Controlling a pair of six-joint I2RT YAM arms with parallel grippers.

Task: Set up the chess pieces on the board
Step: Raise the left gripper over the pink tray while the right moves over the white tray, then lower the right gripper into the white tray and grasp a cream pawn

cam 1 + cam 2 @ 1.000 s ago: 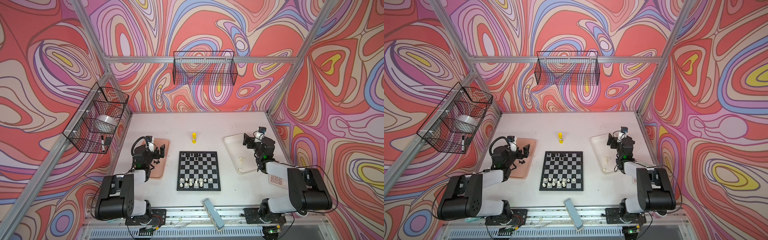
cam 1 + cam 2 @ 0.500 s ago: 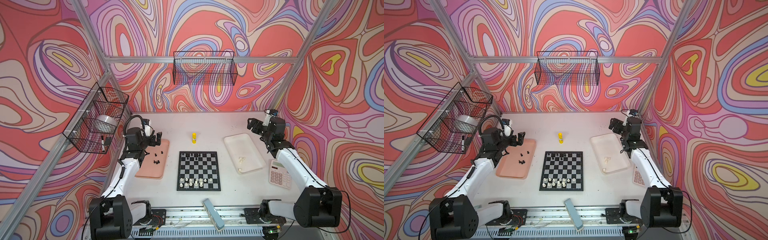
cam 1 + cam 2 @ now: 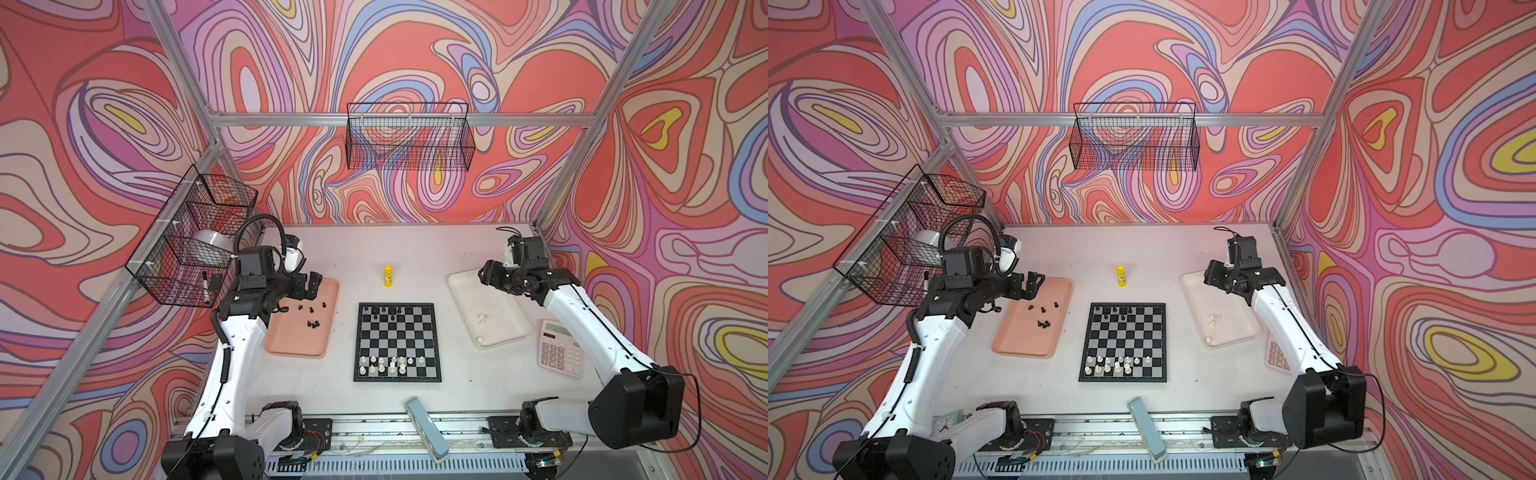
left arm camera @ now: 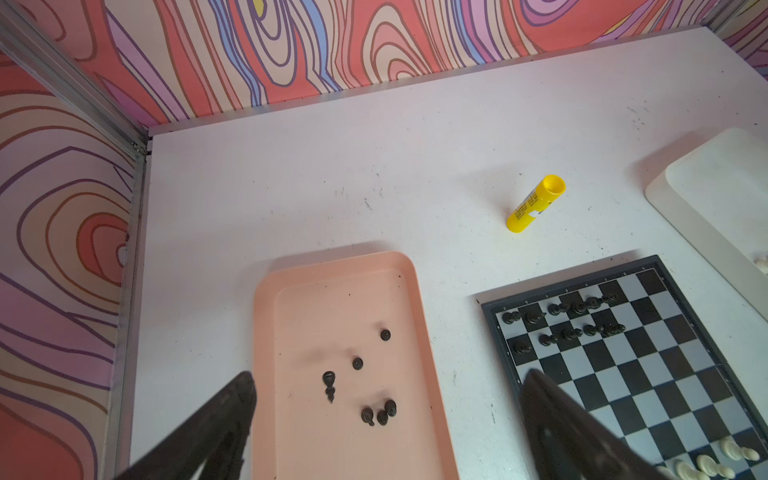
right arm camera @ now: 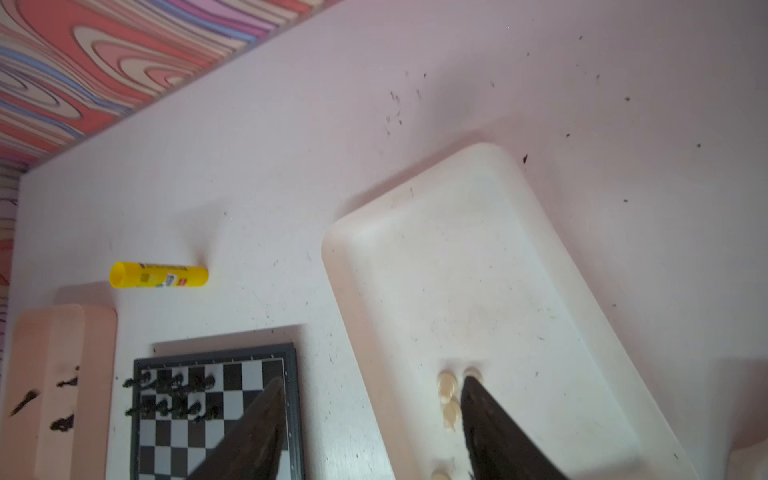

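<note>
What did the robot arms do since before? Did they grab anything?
Both arms unfolded and rose from a low tucked pose: the left gripper now hangs above the far end of the pink tray, the right gripper above the far end of the white tray. Neither grabbed anything. The chess pieces, board and glue stick stayed put.

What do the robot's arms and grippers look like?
Both arms have white links and black joints. The left arm carries a ribbed black hose; the right arm a thin black cable. The left gripper and right gripper are black.
</note>
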